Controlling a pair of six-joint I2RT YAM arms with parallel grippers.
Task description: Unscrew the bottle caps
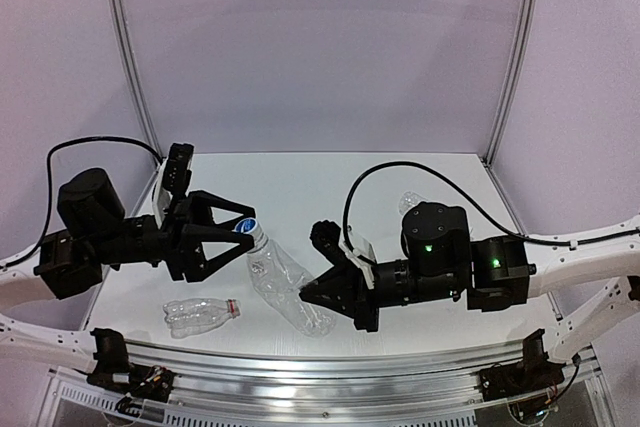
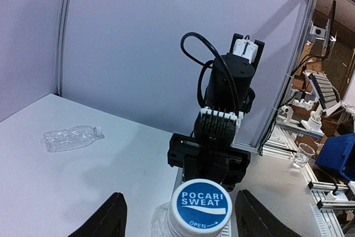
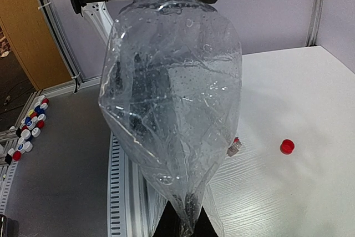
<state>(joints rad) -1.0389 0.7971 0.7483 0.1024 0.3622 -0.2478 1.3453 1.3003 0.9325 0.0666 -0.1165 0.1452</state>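
Blue-printed white cap [image 2: 199, 205] sits screwed on crushed bottle [image 3: 172, 92], inside spread left claw [image 1: 243, 233], untouched. Bottle base is pinched in closed right claw [image 3: 183, 227]. Cap should be centred, gripped squarely, then twisted while base is held. Loose red cap [image 3: 287, 146] and near-left second bottle [image 1: 203, 313] lie apart on surface [image 1: 300, 182], out of the way.

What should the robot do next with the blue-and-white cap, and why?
Probably close the left gripper on the cap: its fingers stand open on either side without touching it, while the right gripper pinches the bottle at its base.
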